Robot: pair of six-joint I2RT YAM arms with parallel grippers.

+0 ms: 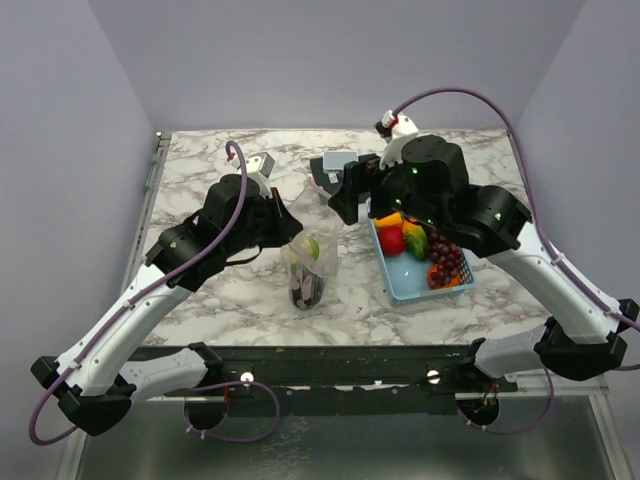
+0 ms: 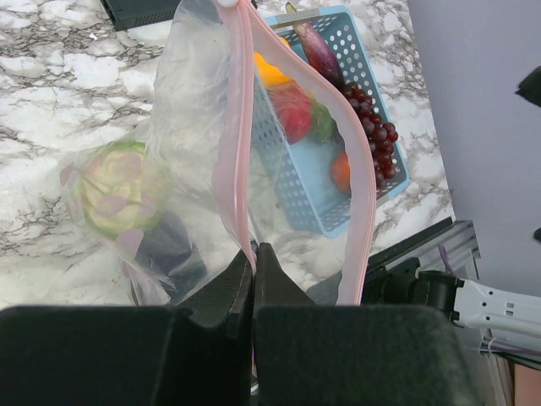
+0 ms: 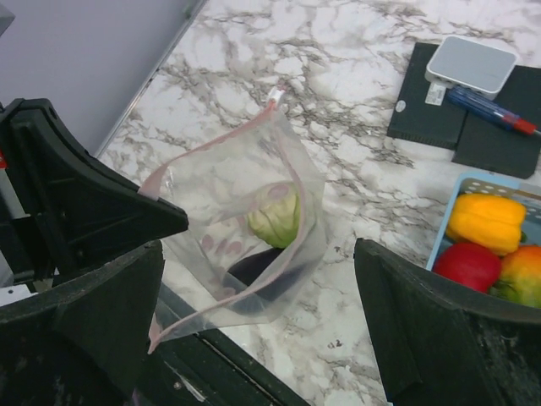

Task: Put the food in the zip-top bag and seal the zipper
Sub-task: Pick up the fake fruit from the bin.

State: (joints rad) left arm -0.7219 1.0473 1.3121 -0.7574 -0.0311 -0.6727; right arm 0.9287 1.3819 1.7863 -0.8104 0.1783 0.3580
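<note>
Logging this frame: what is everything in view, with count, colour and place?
zip-top bag: one, clear with pink strip, mouth open, mid-table
cabbage: one, green, inside bag
dark purple piece: one, bag's bottom
basket: one, light blue, right of bag
yellow pepper: one, in basket
red piece: one, in basket
grapes: one bunch, dark purple, in basket
orange piece: one, in basket
black pads: two, far side
white box: one, on a pad
pen: one, blue-red, on pads
table: one, marble
left gripper: shut on bag's strip
right gripper: open, empty, facing bag
</note>
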